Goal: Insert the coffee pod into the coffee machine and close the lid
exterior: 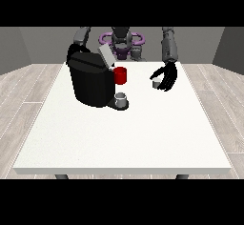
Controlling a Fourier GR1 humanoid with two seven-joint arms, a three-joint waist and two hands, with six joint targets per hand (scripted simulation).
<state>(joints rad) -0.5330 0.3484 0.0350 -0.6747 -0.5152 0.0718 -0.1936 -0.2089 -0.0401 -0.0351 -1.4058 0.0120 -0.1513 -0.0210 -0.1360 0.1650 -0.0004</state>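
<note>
The small grey cylindrical coffee pod (pixel 156 83) sits right at the fingertips of the black hand at the view's right (pixel 167 77), on its 9 o'clock side. The fingers curl around it, though I can't tell if they're actually touching. Boxy matte-black coffee machine (pixel 90 80) stands well off at 9 o'clock, grey lid (pixel 106 56) tipped up, on the smooth white table (pixel 119 138).

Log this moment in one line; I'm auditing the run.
small grey coffee pod: at hand at view's right | black coffee machine: lid open | other hand: hidden
</note>
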